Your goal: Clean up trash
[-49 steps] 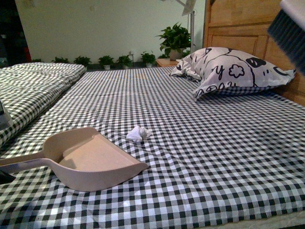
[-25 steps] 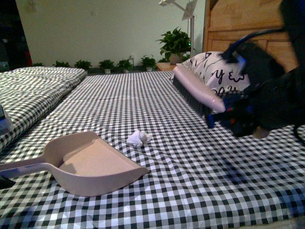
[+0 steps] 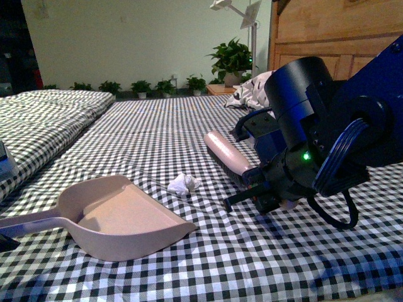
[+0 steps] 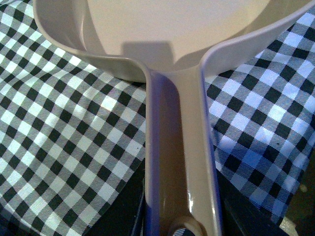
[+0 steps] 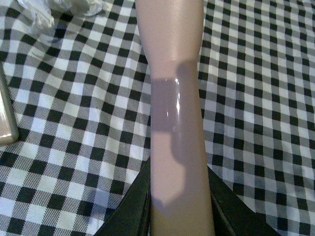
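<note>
lowered since the earlier frame: right gripper (image 3: 267,189), clamped on brush (image 3: 228,155), now just beside the trash (image 3: 183,183). left gripper (image 4: 179,228) pinching dustpan (image 3: 119,214) handle; trash near the pan's open mouth. sweep looks imminent.

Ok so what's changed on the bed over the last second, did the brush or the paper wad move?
The right arm swung in from the upper right and brought the brush down toward the checkered sheet, just right of the paper wad; the right gripper holds its handle. The wad hasn't moved. The dustpan, held by the left gripper, has barely shifted. The pillow is now mostly hidden behind the arm.
</note>
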Robot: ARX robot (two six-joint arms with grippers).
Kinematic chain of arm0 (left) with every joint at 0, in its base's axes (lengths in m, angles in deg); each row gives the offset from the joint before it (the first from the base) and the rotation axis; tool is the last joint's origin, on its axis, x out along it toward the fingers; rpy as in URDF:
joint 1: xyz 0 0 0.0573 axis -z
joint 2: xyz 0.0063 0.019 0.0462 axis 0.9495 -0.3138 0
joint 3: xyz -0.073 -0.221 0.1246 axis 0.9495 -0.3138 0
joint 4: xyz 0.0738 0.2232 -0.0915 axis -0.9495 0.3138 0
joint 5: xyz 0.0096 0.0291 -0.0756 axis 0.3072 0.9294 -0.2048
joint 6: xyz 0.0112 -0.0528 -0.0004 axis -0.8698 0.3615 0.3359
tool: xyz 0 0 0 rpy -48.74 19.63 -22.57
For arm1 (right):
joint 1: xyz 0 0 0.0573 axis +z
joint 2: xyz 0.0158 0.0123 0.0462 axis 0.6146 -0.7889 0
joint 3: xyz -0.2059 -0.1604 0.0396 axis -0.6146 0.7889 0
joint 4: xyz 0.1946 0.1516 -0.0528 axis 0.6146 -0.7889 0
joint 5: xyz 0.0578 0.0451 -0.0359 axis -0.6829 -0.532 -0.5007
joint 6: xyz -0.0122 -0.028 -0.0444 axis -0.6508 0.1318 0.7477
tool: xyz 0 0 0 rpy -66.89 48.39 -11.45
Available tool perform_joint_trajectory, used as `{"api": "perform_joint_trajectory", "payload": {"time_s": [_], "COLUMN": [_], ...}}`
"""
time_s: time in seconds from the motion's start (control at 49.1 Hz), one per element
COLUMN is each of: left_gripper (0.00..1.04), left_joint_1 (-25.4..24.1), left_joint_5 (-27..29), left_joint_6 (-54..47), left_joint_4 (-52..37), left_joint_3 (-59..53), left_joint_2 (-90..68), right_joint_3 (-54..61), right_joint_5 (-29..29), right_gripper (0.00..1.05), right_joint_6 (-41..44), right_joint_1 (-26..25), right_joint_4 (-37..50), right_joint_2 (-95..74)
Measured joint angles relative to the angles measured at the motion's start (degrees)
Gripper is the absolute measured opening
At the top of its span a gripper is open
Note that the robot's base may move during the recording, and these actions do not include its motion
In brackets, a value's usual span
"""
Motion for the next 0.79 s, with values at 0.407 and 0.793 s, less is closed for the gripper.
{"api": "perform_joint_trajectory", "payload": {"time_s": [0.407,0.793], "left_gripper": [0.28,0.28], "left_joint_1": [0.0,0.0], "left_joint_5": [0.0,0.0], "left_joint_6": [0.0,-0.1], "left_joint_4": [0.0,0.0], "left_joint_3": [0.0,0.0], "left_joint_2": [0.0,0.0], "right_joint_3": [0.7,1.9], "right_joint_5": [2.8,2.4], "right_gripper": [0.20,0.20], "right_joint_6": [4.7,6.3], "right_joint_1": [1.5,3.5], "right_joint_4": [3.8,5.8], "right_joint_2": [-3.7,-5.3]}}
